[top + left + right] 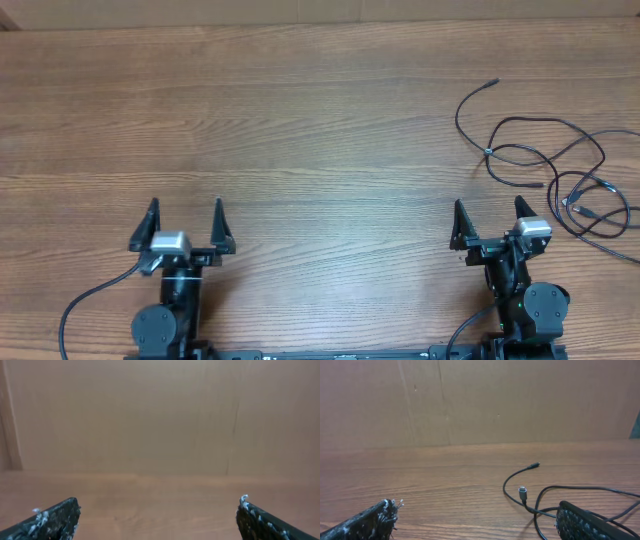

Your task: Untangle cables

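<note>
The cables (pixel 548 160) lie as loose black loops with small plug ends on the wooden table at the far right. They also show in the right wrist view (pixel 530 495), ahead and to the right of the fingers. My right gripper (pixel 489 212) is open and empty, near the front edge, a short way in front of the loops; it also shows in the right wrist view (pixel 477 510). My left gripper (pixel 185 210) is open and empty at the front left, far from the cables; its wrist view (pixel 159 510) shows only bare wood and the brown wall behind it.
A brown cardboard wall (pixel 160 415) stands along the table's far edge. The arms' thicker black cables (pixel 85 305) trail at the front by the bases.
</note>
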`<state>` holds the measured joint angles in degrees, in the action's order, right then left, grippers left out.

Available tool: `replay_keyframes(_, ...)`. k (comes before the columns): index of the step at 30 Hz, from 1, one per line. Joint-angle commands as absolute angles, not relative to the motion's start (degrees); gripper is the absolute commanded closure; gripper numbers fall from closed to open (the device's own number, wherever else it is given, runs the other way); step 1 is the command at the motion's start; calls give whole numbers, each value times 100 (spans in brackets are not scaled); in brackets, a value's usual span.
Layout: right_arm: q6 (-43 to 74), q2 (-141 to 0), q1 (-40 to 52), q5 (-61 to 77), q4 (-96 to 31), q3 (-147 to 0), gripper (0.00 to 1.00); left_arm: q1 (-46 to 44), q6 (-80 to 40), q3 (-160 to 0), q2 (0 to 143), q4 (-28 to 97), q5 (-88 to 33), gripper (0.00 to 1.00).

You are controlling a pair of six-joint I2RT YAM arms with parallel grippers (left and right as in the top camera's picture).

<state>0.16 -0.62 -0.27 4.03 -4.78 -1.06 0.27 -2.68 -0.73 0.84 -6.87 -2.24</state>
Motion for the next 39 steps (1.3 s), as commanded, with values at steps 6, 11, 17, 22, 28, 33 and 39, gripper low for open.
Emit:
replay_keyframes(6,-3,-16,5,368,-460,-45,0,62,43,-27,19,414,-572,0)
replay_keyframes(11,-3,-16,5,368,-458,-45,0,62,45,-27,32,403,-558,0)
replay_keyframes(17,-3,-16,5,368,-458,-45,0,62,45,-27,32,403,-558,1)
replay_keyframes(22,-3,-16,5,368,-458,-45,0,62,45,-27,32,403,-558,1)
replay_keyframes(28,-3,-16,5,368,-460,-45,0,62,45,-27,32,403,-558,1)
replay_keyframes(33,-3,-16,5,368,-460,-45,0,62,45,-27,32,403,-558,1)
replay_keyframes(39,-3,-16,5,368,-458,-45,0,62,45,-27,32,403,-558,0)
